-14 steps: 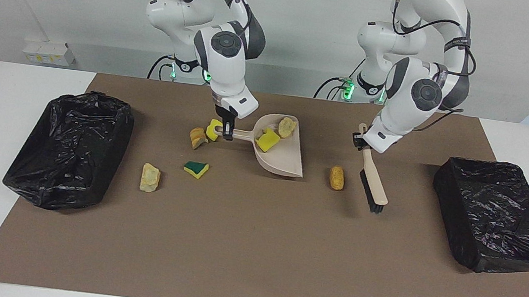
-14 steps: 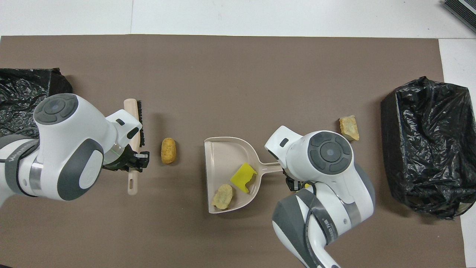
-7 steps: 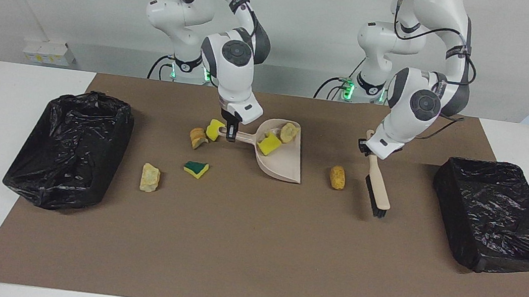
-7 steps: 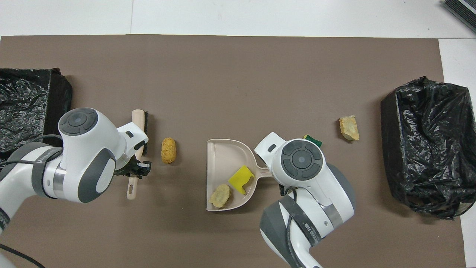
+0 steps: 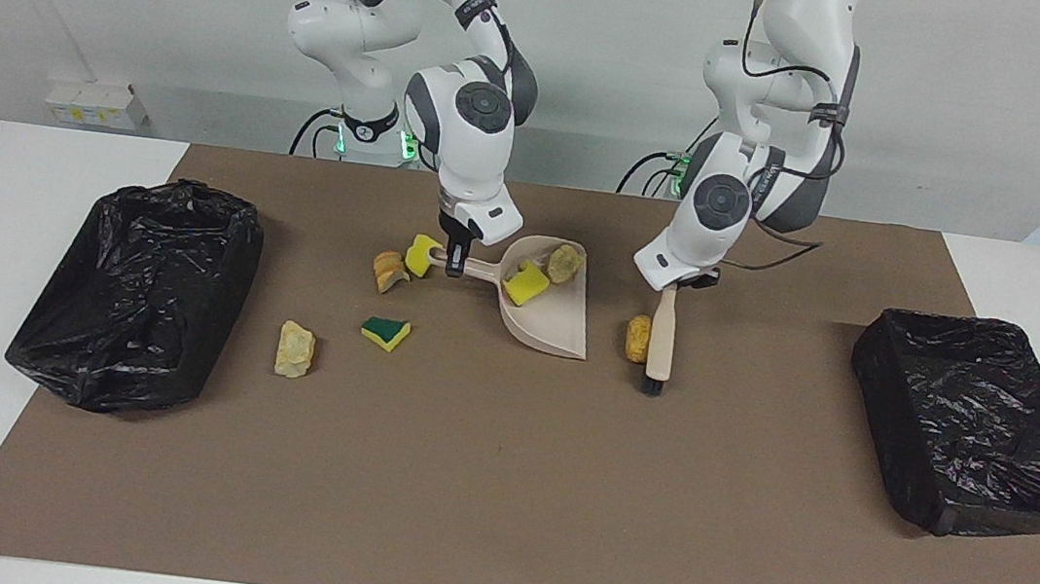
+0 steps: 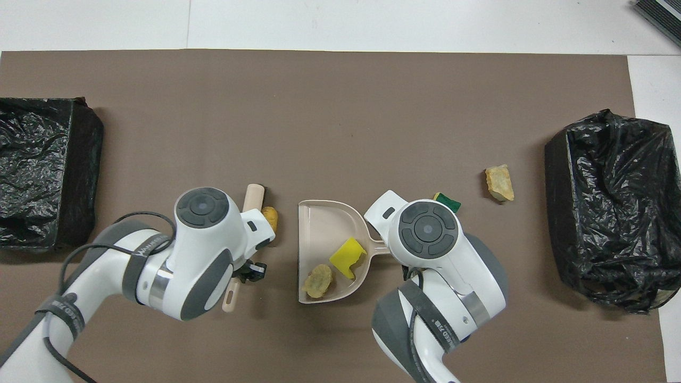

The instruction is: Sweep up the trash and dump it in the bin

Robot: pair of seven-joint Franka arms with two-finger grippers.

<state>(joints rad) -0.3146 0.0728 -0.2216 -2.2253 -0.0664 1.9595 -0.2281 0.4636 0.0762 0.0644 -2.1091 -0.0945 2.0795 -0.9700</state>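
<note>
Here the black-lined bin point(image 5: 134, 287) at the right arm's end of the brown mat point(image 5: 498, 485) sits with its mouth open. Just beside it, toward the middle, lies a pale tan chunk point(image 5: 295, 349), and next to that a green-backed sponge piece point(image 5: 385, 332). Nearer to the robots than these two, an orange-brown bread-like chunk point(image 5: 389, 270) touches a yellow sponge scrap point(image 5: 420, 254).

The right gripper point(image 5: 456, 263) is clamped on the handle of the beige dustpan point(image 5: 554, 320), which rests on the mat with its open edge facing the left arm's end of the table. Inside the pan sit a yellow sponge piece point(image 5: 526, 284), toward the pan's handle end, and a tan crumbly chunk point(image 5: 565, 263), near the open edge.

Between the pan's open edge and the brush lies an orange bread roll piece point(image 5: 638, 338), touching the brush's side and just apart from the pan. The left gripper point(image 5: 682, 284) is closed tight on the handle of the beige hand brush point(image 5: 662, 338), whose dark bristle end is down at the mat.

A second black-lined bin point(image 5: 975, 422) stands at the left arm's end of the mat, well apart from the brush.
</note>
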